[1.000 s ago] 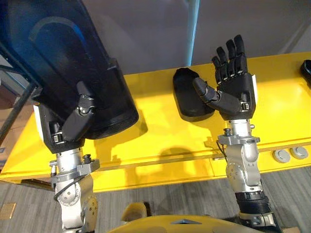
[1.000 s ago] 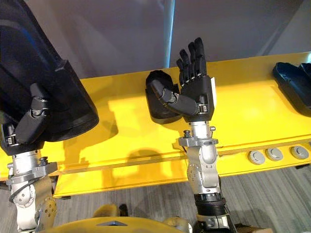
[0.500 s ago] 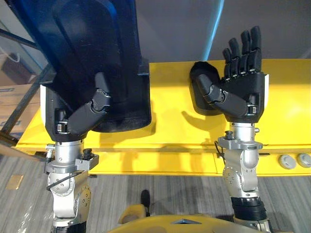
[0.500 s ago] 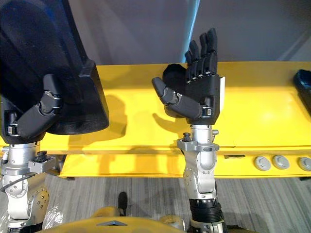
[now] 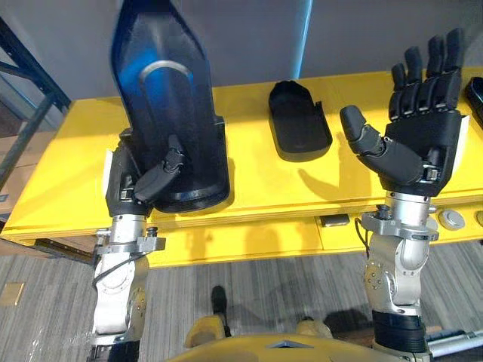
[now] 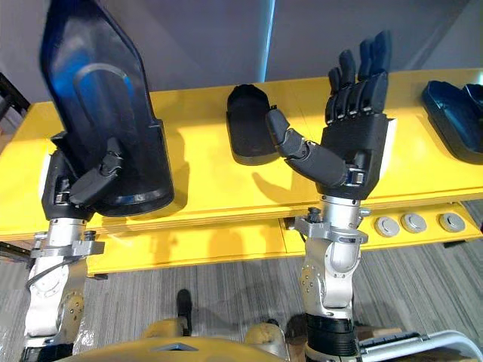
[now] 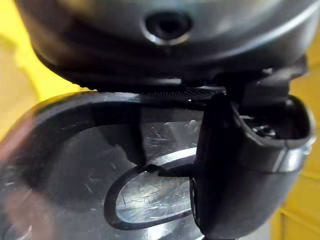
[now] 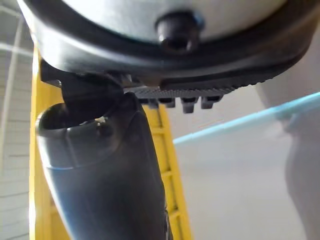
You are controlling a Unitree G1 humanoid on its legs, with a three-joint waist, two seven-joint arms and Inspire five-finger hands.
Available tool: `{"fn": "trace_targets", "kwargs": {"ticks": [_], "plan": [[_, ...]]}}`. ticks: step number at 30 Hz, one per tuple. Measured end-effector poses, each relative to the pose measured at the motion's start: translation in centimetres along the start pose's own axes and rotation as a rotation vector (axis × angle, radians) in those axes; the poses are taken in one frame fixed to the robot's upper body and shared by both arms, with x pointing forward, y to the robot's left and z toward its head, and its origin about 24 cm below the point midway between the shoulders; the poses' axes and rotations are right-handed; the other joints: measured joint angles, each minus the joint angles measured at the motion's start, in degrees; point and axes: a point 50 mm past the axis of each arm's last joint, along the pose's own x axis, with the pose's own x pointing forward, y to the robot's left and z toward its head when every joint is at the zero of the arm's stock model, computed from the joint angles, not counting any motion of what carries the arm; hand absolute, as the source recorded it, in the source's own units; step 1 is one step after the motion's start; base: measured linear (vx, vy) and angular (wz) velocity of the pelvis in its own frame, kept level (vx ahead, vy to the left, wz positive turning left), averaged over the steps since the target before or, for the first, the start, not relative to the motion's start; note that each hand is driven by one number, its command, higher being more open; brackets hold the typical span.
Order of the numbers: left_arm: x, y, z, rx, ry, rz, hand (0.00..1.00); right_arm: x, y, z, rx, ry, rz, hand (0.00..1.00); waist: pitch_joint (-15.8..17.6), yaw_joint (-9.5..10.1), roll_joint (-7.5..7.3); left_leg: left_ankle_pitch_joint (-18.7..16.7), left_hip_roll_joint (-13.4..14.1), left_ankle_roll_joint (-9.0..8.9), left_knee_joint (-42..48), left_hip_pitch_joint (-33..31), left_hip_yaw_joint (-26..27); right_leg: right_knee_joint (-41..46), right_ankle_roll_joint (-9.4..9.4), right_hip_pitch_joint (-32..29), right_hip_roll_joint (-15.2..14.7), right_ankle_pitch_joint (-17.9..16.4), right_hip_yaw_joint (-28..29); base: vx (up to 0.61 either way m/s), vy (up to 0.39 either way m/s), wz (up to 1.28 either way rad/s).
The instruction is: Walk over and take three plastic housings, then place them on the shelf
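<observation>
Head stereo pair looking down on yellow table (image 5: 256, 188), wrist cameras close-up

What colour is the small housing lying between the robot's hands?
Black. The small housing shows best in the left eye view.

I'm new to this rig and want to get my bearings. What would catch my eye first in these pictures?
The big dark housing stands out, held upright in the left hand at the left end of the yellow table. On the right, the right hand is raised, open and empty, while a smaller black housing lies flat on the table between the two hands.
</observation>
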Motion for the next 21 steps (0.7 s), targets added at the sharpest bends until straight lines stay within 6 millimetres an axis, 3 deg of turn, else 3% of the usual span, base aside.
{"fn": "trace_targets", "kwargs": {"ticks": [5, 9, 14, 18, 21], "plan": [[2.0, 0.4, -1.6, 0.017, 0.063, 0.162, 0.0, 0.9, 0.5, -0.4, -0.001, 0.029, 0.047, 1.0, 2.3, -0.33, -1.19, 0.7, 0.3, 0.13, 0.2, -0.3, 2.9, 2.9, -0.02, -3.9, -0.1, 0.0, 3.8, -0.03, 0.007, -0.31], [4.5, 0.1, -0.7, 0.013, 0.005, 0.232, 0.0, 1.9, 1.0, 0.2, -0.005, -0.009, 0.102, 1.0, 4.4, -1.08, -1.0, 0.7, 0.8, -0.15, 0.1, -2.0, 4.2, 5.0, 0.03, -7.2, 0.0, 0.0, 5.3, -0.1, 0.001, -0.14], [7.7, 0.3, 1.0, 0.022, -0.048, 0.207, 0.0, 2.9, 3.1, 1.1, 0.045, -0.059, 0.234, 1.0, 5.7, -1.21, -0.54, 0.5, 1.1, 0.16, 0.1, -2.5, 7.0, 6.4, 0.1, -9.1, -0.4, 0.0, 6.3, -0.03, -0.015, -0.09], [10.3, 0.5, 1.0, 0.047, -0.003, 0.186, 0.0, 5.0, 4.9, 2.7, 0.076, -0.16, 0.347, 1.0, 7.9, -1.32, -0.04, 1.0, 1.1, 0.73, 0.2, -3.7, 9.6, 8.4, 0.6, -11.3, -1.4, -0.5, 6.7, 0.0, -0.001, 0.03], [11.0, 1.2, 0.9, 0.061, 0.042, 0.196, 0.0, 5.4, 5.6, 3.4, 0.076, -0.186, 0.405, 1.0, 9.2, -1.56, -0.02, 1.2, 0.5, 1.02, 0.3, -4.1, 10.3, 9.5, 0.99, -12.2, -2.3, -0.9, 6.9, 0.02, -0.008, 0.02]]}}
